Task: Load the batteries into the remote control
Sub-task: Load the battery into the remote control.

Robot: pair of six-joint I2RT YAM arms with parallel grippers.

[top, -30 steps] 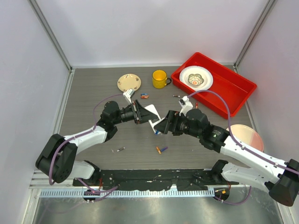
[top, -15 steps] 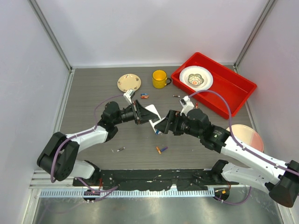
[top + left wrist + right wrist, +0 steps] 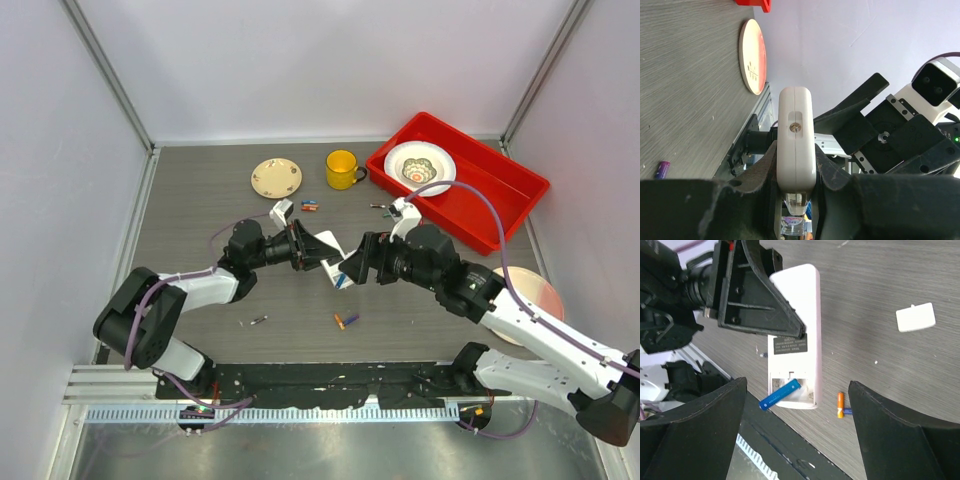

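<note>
The right wrist view shows the remote control (image 3: 809,310) with its bay open and a blue battery (image 3: 780,394) lying askew inside (one end overhangs the edge). The left gripper (image 3: 298,245) pinches the remote by its flat faces, and the left wrist view confirms both fingers are pressed on. The right gripper (image 3: 358,266), fingers spread wide, crowds the remote's open end. An orange battery (image 3: 840,405) lies near that end, and a small white plastic piece (image 3: 915,317) lies well apart from the remote. The table (image 3: 190,190) is grey wood-grain, with pale walls (image 3: 300,60) beyond the remote.
</note>
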